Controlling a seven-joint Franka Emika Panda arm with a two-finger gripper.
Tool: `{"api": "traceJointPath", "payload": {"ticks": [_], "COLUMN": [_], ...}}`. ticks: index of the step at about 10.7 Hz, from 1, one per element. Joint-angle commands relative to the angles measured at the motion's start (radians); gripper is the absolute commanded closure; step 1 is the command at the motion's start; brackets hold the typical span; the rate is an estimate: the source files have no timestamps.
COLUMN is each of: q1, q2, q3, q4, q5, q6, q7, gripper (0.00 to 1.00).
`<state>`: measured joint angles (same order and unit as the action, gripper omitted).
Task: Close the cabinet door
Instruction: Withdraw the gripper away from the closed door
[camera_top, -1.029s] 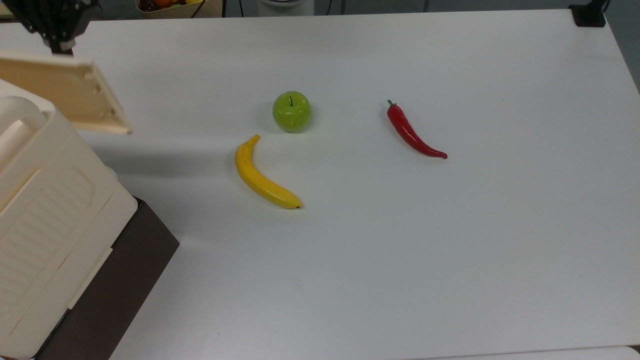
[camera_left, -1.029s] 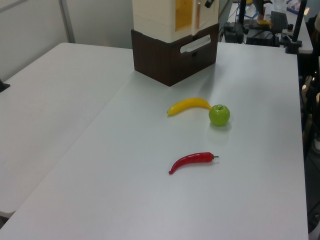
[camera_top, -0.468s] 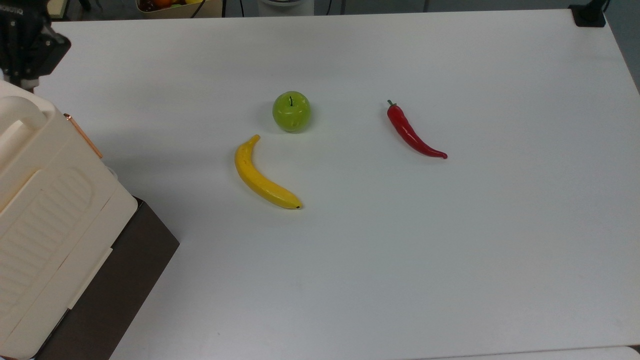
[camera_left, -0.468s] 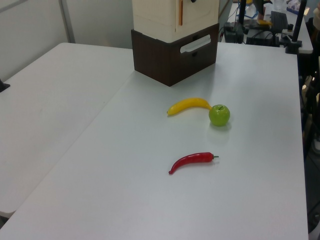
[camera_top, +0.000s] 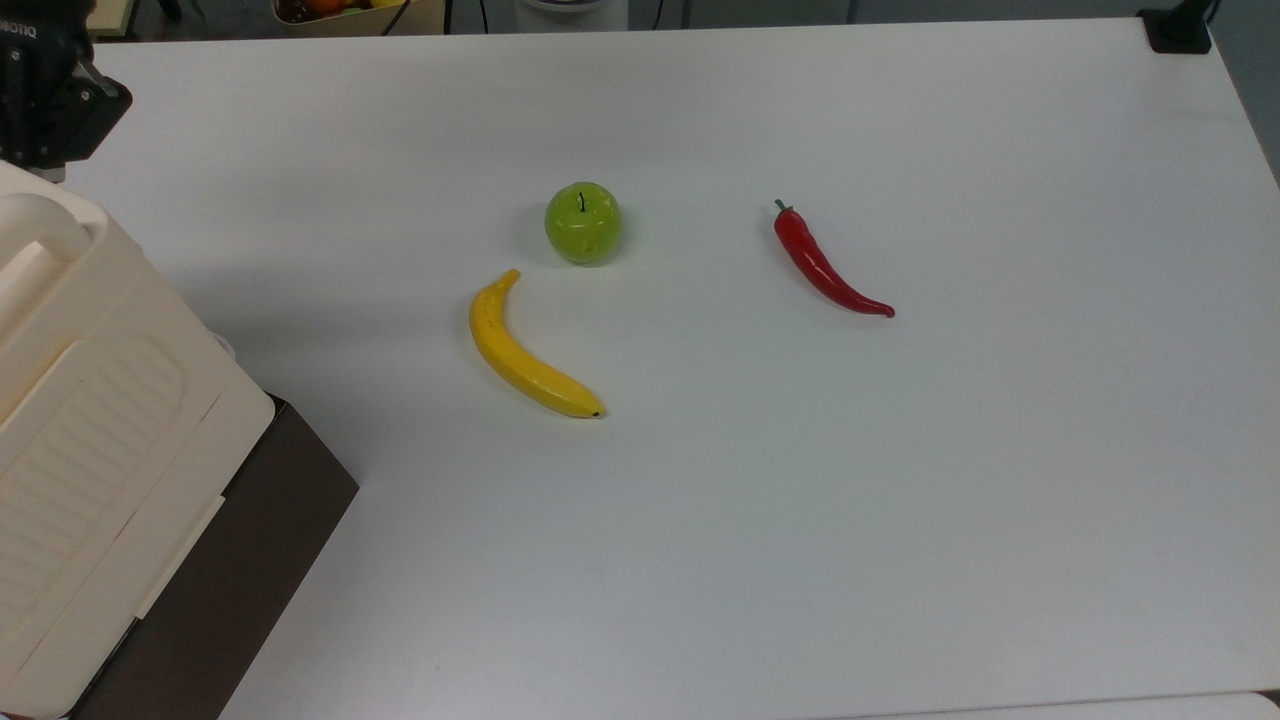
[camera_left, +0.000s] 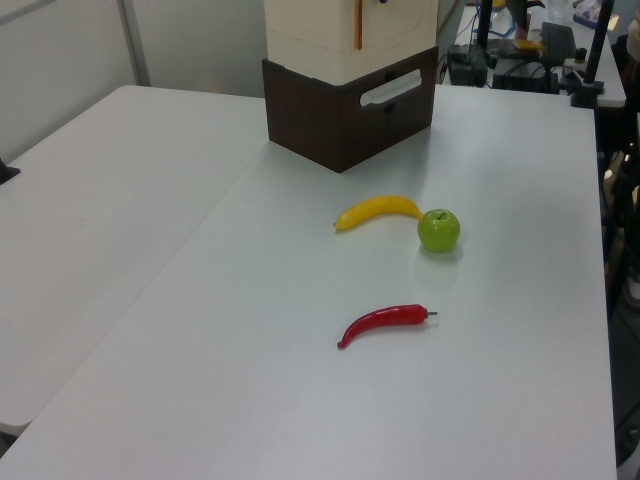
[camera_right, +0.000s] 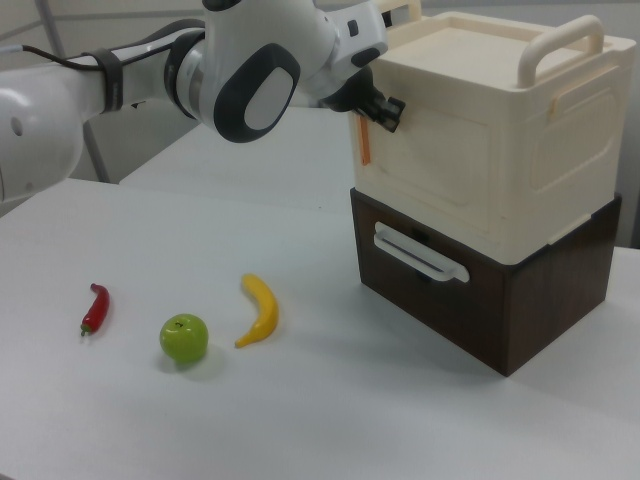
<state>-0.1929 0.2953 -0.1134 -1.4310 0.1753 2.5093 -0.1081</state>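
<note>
Seen across the right view from left to right. On the white table (camera_right: 300, 420) lie a glossy red plastic chilli (camera_right: 94, 308), a round green plastic apple (camera_right: 184, 338) and a curved yellow plastic banana (camera_right: 260, 310), all well apart from the work.

Above them the white robot arm (camera_right: 250, 70) reaches to the right view's right. Its black gripper (camera_right: 383, 108) is at the upper left corner of the cream plastic cabinet (camera_right: 560, 160), just above a thin orange strip (camera_right: 365, 140) that runs down that corner. The claw is closed; it does not appear to be carrying anything.

The smooth cream-beige cabinet door (camera_right: 425, 170) lies flat across the face of the cabinet that looks toward the fruit, level with the body and showing no gap. The cabinet stands on a dark brown wooden base (camera_right: 540, 310), which has a pale bar handle (camera_right: 420, 252).

Judgement: the closing step appears complete or very nearly so. To finish well, any last push should go square into the door near its free edge. It should be gentle enough that the light cabinet does not slide on its base, and the retreat should run straight away from the panel so nothing drags it open. The top view's upper left also shows the gripper's black body (camera_top: 45, 95) beside the cabinet.
</note>
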Motion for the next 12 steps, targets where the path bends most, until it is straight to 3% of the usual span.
{"api": "traceJointPath", "payload": {"ticks": [1, 3, 6, 10, 12], "q1": [0.013, 0.059, 0.150, 0.173, 0.222], "q2": [-0.016, -0.070, -0.111, -0.179, -0.211], "q3": [0.003, 0.003, 0.012, 0.138, 0.150], "q4": [-0.043, -0.090, -0.092, -0.094, -0.095], "q5": [-0.003, -0.020, -0.117, -0.227, -0.229], "q6": [0.005, -0.135, -0.401, -0.749, -0.858], "q7": [-0.016, -0.016, -0.004, 0.019, 0.041], "gripper": [0.99, 0.99, 0.99, 0.99, 0.99]}}
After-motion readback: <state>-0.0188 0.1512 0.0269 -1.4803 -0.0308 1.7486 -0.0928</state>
